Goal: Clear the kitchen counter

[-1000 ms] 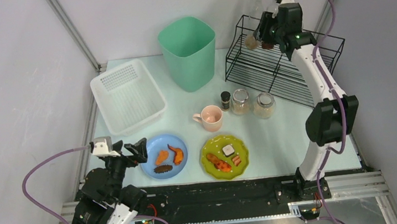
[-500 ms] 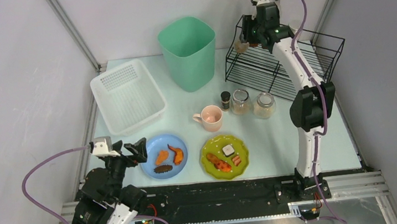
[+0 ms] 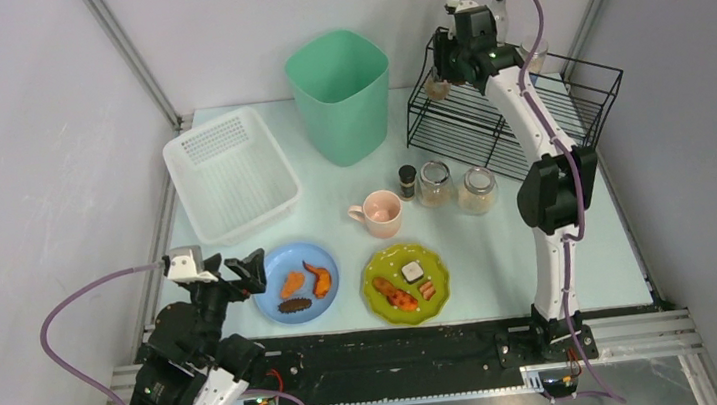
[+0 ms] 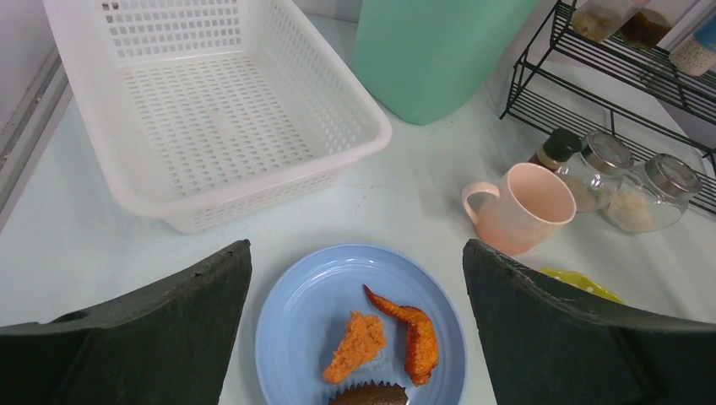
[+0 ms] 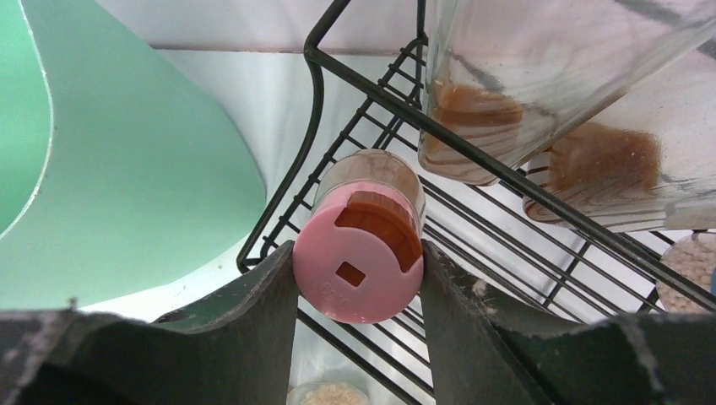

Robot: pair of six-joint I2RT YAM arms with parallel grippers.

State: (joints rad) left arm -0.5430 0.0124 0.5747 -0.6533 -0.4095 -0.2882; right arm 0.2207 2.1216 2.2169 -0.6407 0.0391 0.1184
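Note:
My right gripper [image 3: 439, 71] is shut on a small spice jar with a pink lid [image 5: 363, 228], held over the back left corner of the black wire rack [image 3: 506, 117]. The pink lid faces the wrist camera, pinched between both fingers [image 5: 253, 312]. On the pale kitchen counter [image 3: 510, 247] stand a pink mug [image 3: 381, 212], a dark spice bottle [image 3: 407, 180] and two glass jars [image 3: 434, 182]. A blue plate [image 4: 359, 329] and a green plate [image 3: 405, 283] carry food. My left gripper [image 4: 355, 253] hangs open over the blue plate's left edge, touching nothing.
A white perforated basket [image 3: 231, 174] sits at the back left and a tall green bin [image 3: 340, 94] beside it, close to the rack's left end. Glass bottles with brown contents [image 5: 473, 110] stand on the rack right by the held jar.
The right arm has carried the spice jar leftward along the top of the rack to its left corner. The left arm has stayed still.

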